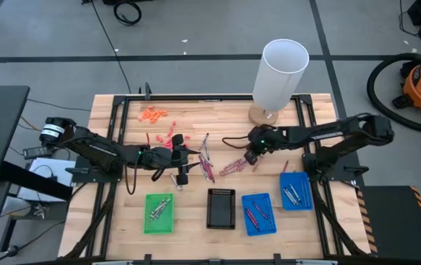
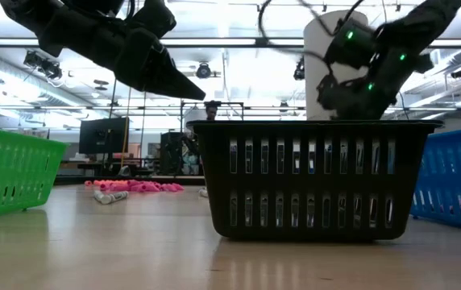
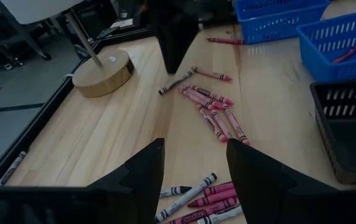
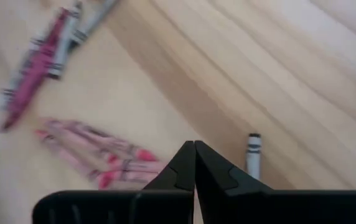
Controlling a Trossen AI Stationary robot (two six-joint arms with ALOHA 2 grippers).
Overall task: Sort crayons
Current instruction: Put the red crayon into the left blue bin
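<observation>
1. Two arms reach in over the wooden table point(image 1: 196, 110) in the high view, the left from the frame's left edge, the right from its right edge.
2. The left gripper point(image 1: 182, 168) hangs at the frame's centre-left. In its own wrist view the fingers point(image 3: 142, 169) stand well apart with grey and maroon crayons on the wood showing between them, grasping nothing.
3. The right gripper point(image 1: 252, 157) sits just right of centre in the high view, below the white cylinder point(image 1: 280, 72) on its round wooden base. In the right wrist view its fingertips point(image 4: 194, 155) are pressed together with nothing between them.
4. A pinkish-red cluster of crayons point(image 1: 230, 167) lies at the centre of the high view, just left of the right gripper. The right wrist view shows the same cluster point(image 4: 103, 158) at lower left, and a single grey crayon point(image 4: 253, 155) just beside the closed tips.
5. More crayons point(image 1: 207, 162), grey and maroon, lie between the two grippers, near the left one.
6. An orange-pink pile point(image 1: 153, 113) lies apart at the table's upper left.
7. Four trays line the lower part of the high view: a green tray point(image 1: 146, 221) holding crayons, a black tray point(image 1: 221, 209), and two blue trays point(image 1: 246, 223) point(image 1: 306, 194), each with a few crayons inside.
</observation>
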